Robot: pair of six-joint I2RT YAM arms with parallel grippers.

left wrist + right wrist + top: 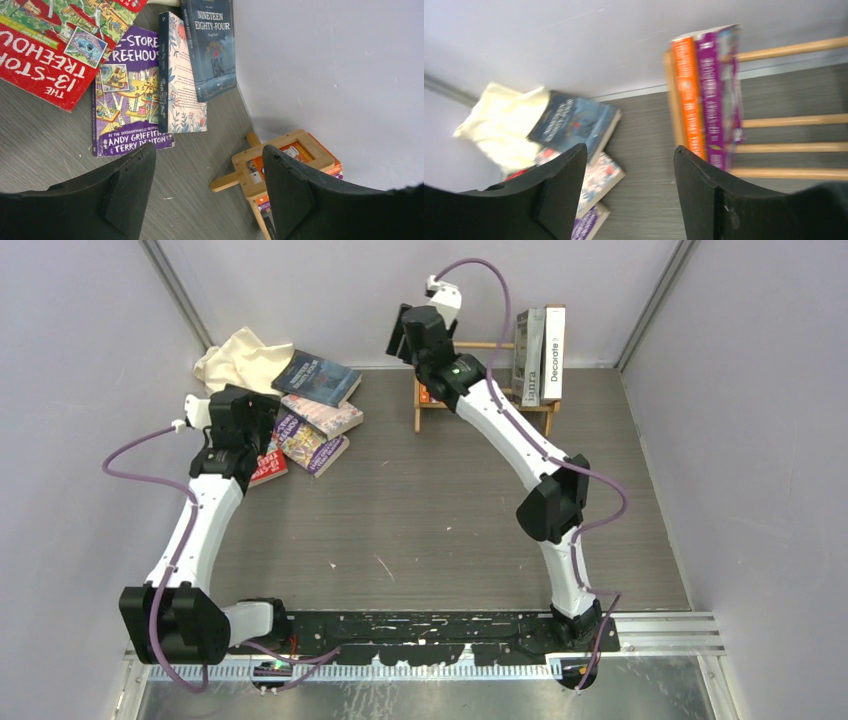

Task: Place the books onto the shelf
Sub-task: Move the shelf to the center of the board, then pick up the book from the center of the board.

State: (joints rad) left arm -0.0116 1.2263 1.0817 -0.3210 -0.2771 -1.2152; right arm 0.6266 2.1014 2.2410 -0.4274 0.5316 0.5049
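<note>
Nearest the overhead camera, a black mounting plate (430,625) carries both arms at the table's (430,520) near edge. The left claw (245,410) hovers by a loose spread of books at the far left: a red Treehouse book (268,470), a purple Treehouse book (305,443), a floral paperback (330,416) and a dark blue Nineteen Eighty-Four (318,376), whose corner overlaps a cream cloth (238,355). The right claw (412,335) hangs above the left end of the wooden shelf (483,344) by the back wall. At the shelf's right end a grey book (528,358) and the white Decorate (553,352) stand upright. In the left wrist view, that claw is spread wide and empty over bare table, just beside the purple Treehouse book. In the right wrist view, the claw is also spread and empty. Beyond it an orange book (686,95) and a purple-spined book (716,95) stand together in the shelf's end.
</note>
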